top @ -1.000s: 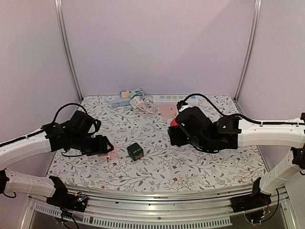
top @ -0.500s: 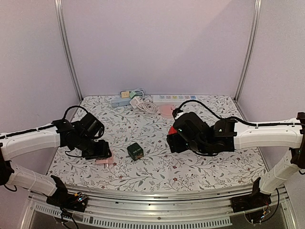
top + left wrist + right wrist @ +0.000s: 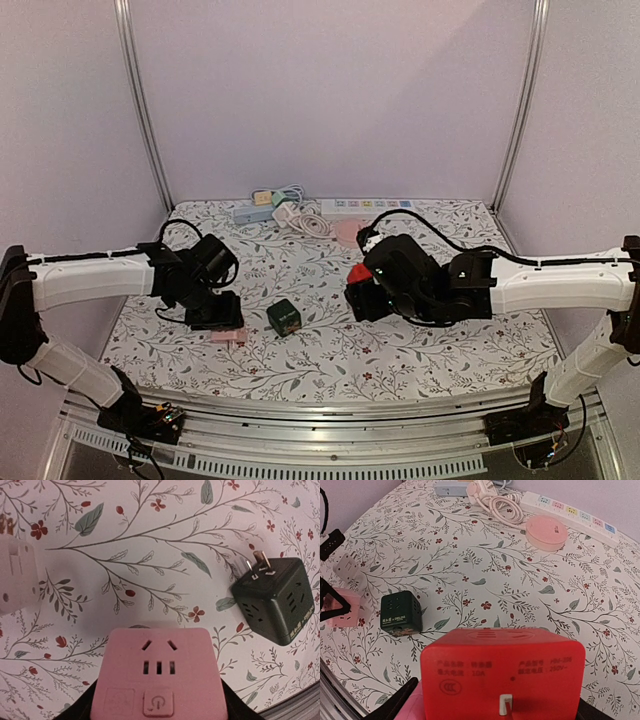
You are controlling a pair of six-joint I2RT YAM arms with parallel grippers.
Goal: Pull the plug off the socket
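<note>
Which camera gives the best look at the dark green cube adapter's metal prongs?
Left wrist view: the dark green cube adapter lies close, its prongs plainly visible. The right wrist view shows only its labelled face, no prongs; the top view shows it small.

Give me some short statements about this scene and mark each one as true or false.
1. The left end effector holds a pink cube socket. True.
2. The right end effector grips the dark green cube. False: it grips a red cube; the dark green cube lies free on the table between the arms.
3. A white power strip lies at the far edge of the table. True.
4. The dark green cube rests on the round pink disc. False: the disc lies apart from it, far back beside the power strip.
</note>
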